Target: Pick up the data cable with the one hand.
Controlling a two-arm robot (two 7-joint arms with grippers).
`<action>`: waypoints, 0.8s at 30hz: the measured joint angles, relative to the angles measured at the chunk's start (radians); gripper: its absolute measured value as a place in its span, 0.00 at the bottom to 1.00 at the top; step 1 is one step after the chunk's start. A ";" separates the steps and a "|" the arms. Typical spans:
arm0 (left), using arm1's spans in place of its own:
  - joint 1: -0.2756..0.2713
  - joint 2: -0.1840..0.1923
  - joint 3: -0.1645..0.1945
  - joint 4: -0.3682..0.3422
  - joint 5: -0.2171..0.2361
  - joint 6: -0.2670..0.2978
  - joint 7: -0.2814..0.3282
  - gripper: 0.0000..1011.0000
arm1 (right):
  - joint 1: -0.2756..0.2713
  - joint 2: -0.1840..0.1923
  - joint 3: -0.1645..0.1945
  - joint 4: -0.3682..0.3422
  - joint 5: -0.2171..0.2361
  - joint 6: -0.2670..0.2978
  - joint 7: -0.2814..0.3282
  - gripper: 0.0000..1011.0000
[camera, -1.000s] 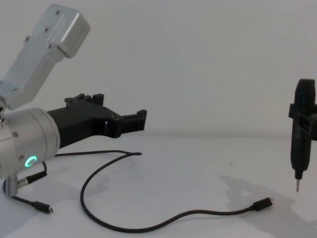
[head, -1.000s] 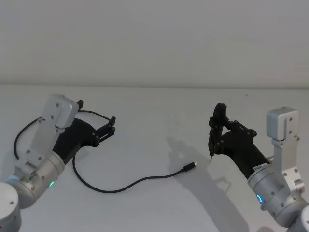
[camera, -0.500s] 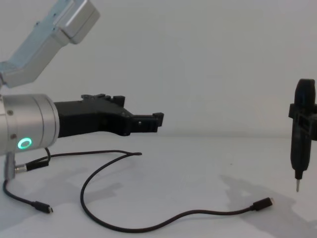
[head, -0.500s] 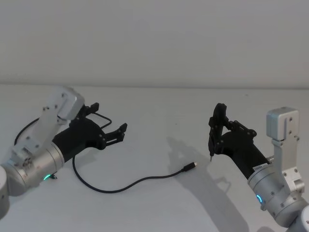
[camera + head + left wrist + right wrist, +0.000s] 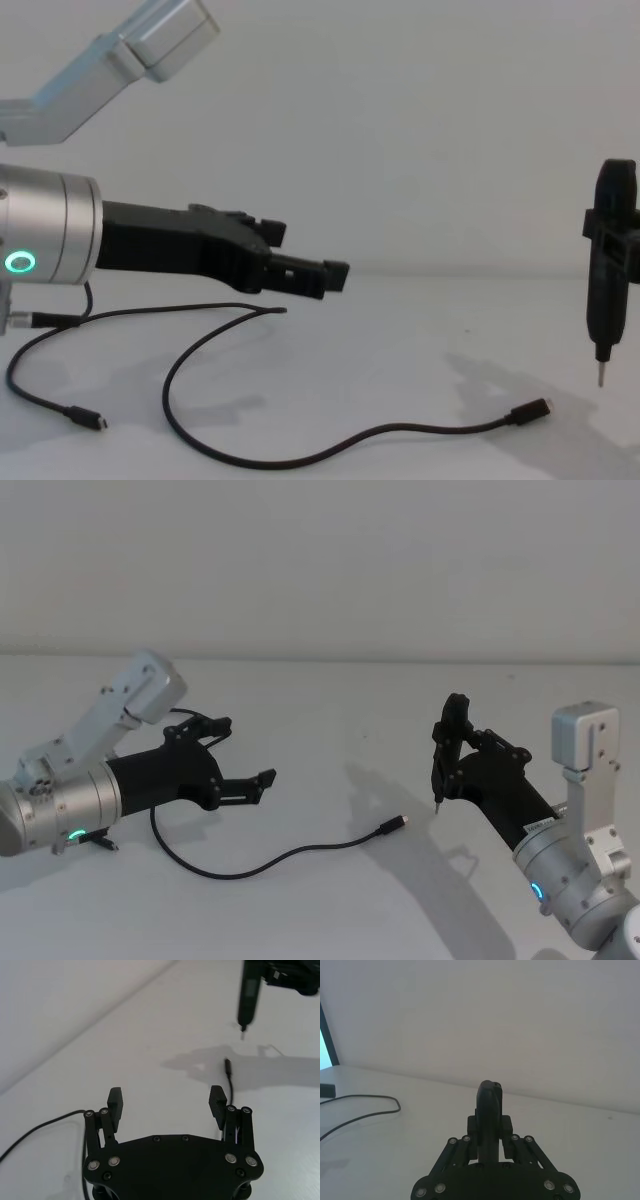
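Left gripper (image 5: 243, 750) hovering over the table (image 5: 330, 695), jaws spread wide, nothing between them. The wrist camera shows a clean gap between the two fingers (image 5: 115, 1102). No contact with anything.

Right underneath the palm, the data cable (image 5: 290, 855) curls in a loop on the table. From there its slack sweeps out ahead of the fingertips and ends in the plug (image 5: 398, 824), well beyond them. The chest camera shows clear air between the gripper and the cord.

Farther out past the plug, the right gripper (image 5: 452, 752) is clamped on a pen-like tool (image 5: 438, 775), whose pin tip hangs near the plug and above it.

The risks from here:
- **A missed grasp.** That cord is very thin and lies flat. If the gripper closes a touch high, the pads meet on nothing. If it closes too low, the fingertips scrape the table.
- **The cord dodging the pads.** Wide jaws closing on a slack cord could nudge it sideways or roll it out instead of trapping it.
- **Crowding the other arm.** Going for the plug end would bring this hand close to the pen tool.
- **Slipping during the lift.** The trailing slack could drag and pull the cord through the pads.
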 joint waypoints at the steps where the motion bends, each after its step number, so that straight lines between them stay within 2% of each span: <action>1: -0.009 0.004 0.006 0.005 -0.001 0.004 -0.013 0.99 | 0.000 0.000 0.000 0.000 0.000 0.000 0.000 0.27; 5: -0.048 0.014 0.037 0.031 0.000 0.015 -0.075 0.99 | 0.000 0.000 0.000 0.000 0.000 0.000 0.000 0.27; 12: -0.095 0.014 0.081 0.075 0.015 0.020 -0.136 0.99 | 0.000 0.000 0.000 0.000 0.000 0.000 0.000 0.27; 24: -0.131 -0.009 0.135 0.128 0.033 0.011 -0.169 0.99 | 0.000 0.000 0.000 0.000 0.000 0.000 0.000 0.27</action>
